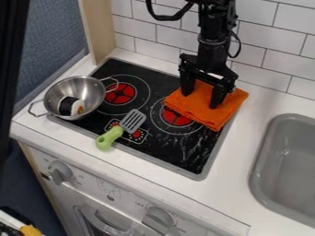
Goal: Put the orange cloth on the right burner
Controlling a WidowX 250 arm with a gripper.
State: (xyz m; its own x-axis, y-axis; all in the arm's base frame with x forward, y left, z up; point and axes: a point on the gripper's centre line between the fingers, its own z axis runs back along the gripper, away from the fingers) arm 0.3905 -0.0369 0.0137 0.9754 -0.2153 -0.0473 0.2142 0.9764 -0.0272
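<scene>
A metal pot (90, 87) with two wire handles sits over the left edge of the black stovetop (184, 157), beside the left burner (119, 93), and holds a black-and-white toy sushi roll (69, 106). Nearer, a slotted gray spatula (132, 120) lies flat, its green handle pointing toward the near left. A gray sink (261, 159) is set into the white table (259, 107) at the right, white wall tiles (261, 51) line the far side, and two knobs (60, 172) stick out from the near front panel.

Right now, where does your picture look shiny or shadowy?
In the camera view, the metal bowl has bright glints; pale streaks mark the black stove top, maybe glare, maybe smears; a strip at upper left is nearly black; the orange cloth under the dark pincer looks bright, without glare.
</scene>
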